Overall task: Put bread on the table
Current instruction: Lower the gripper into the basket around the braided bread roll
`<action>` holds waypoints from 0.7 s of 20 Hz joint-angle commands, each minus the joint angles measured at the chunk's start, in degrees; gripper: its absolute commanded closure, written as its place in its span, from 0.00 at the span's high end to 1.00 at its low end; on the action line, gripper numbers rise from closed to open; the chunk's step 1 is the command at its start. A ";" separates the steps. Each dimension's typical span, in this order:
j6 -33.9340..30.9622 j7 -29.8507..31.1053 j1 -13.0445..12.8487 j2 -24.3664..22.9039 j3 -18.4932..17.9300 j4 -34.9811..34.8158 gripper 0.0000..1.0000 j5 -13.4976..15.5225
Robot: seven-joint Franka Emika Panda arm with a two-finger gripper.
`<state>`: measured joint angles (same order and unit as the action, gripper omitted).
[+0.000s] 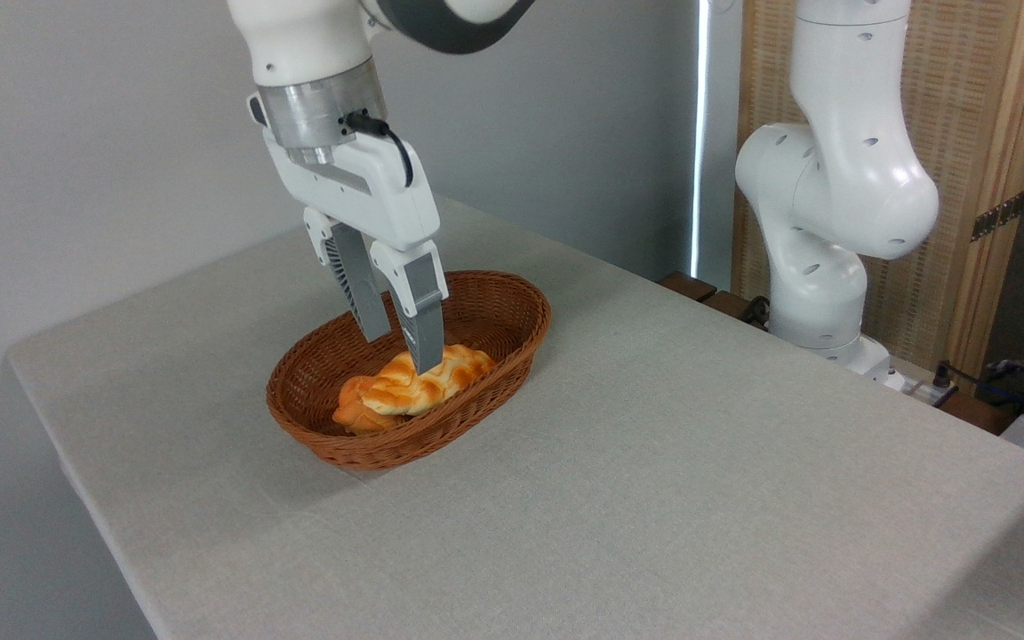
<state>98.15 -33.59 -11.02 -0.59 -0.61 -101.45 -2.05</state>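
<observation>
You are looking at one table point(654, 498) covered in plain grey-beige cloth, with one brown oval wicker basket point(512, 313) as its only load. Taking the basket as your landmark and reading from its left end: one small orange knotted bun point(354, 414) sits low against the left inner wall. Just right of the bun, touching it, lies one long twisted bread point(428, 384), golden with cream stripes, stretched toward the middle of the basket. Above the basket's centre hangs one gripper point(400, 351), tilted, its two grey fingers point(361, 298) parted all the way, one on either side of the loaf's upper middle. It grips nothing; whether the nearer tip touches the crust, you cannot tell. Well to the right of the basket, beyond the table's far edge, stands the one white robot base point(819, 267).
</observation>
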 commanded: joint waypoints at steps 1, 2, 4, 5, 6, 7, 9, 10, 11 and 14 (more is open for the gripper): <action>-0.16 5.11 -0.93 1.28 1.23 -0.68 1.00 0.82; -0.16 6.16 -0.93 1.72 1.84 -0.68 1.00 0.90; -0.07 10.37 -0.93 2.87 3.16 -0.68 1.00 0.82; -0.07 11.52 -0.93 3.57 3.86 -0.68 1.00 0.82; -0.07 12.14 -0.93 4.10 4.30 -0.68 1.00 0.82; 0.11 12.76 -0.93 4.45 4.48 -0.68 1.00 0.82; 0.81 14.51 -0.93 5.33 5.09 -0.68 1.00 0.90; 1.07 15.13 -1.02 5.94 5.88 -0.68 1.00 0.82; 1.16 15.57 -0.93 6.38 6.32 -0.68 1.00 0.73; 1.08 15.75 -1.02 7.26 6.59 -0.68 1.00 0.29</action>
<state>98.50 -18.89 -11.94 5.98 5.77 -102.19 -2.03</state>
